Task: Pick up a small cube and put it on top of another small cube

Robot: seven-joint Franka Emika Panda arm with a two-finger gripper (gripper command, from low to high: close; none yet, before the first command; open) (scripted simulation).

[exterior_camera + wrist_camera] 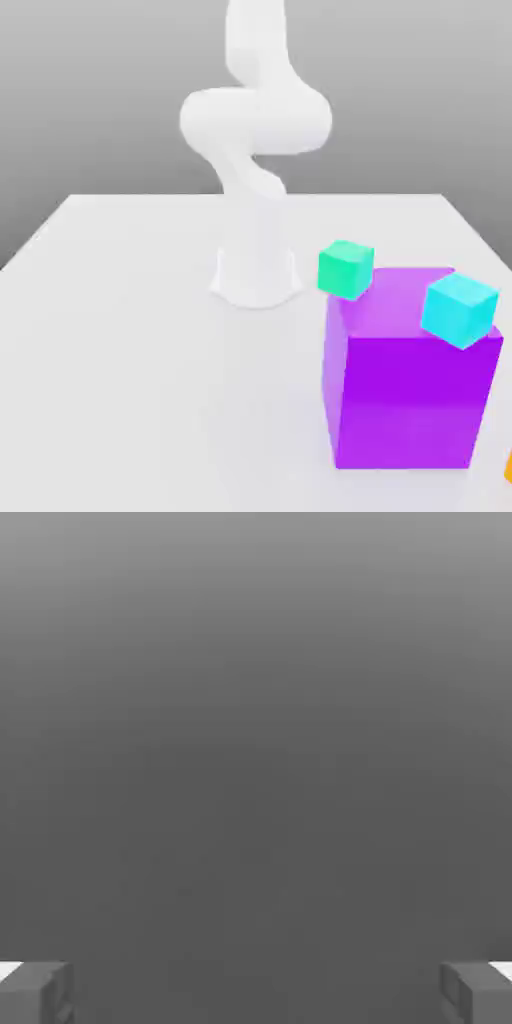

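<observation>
- My gripper (256,992) stood wide open, its two grey fingertips (35,992) far apart at opposite edges of the hand view, with nothing between them but flat grey background.
- My white arm (255,150) rose from its round base on the white table (120,340) and twisted upward out of the exterior view.
- The green cube (346,268) was small, a plain mint-green block with matte faces and sharp edges, slightly tilted; it appeared at the far upper corner of the purple block (410,375), toward the exterior view's left, though I could not tell whether it touched it.
- The cyan cube (459,309) was of similar size, bright turquoise, also tilted, and appeared over the purple block's top near its front edge on the exterior view's right.
- The purple block was far larger than either cube, a vivid violet.
- A sliver of something orange (508,466) showed at the exterior view's right edge, on the table.
</observation>
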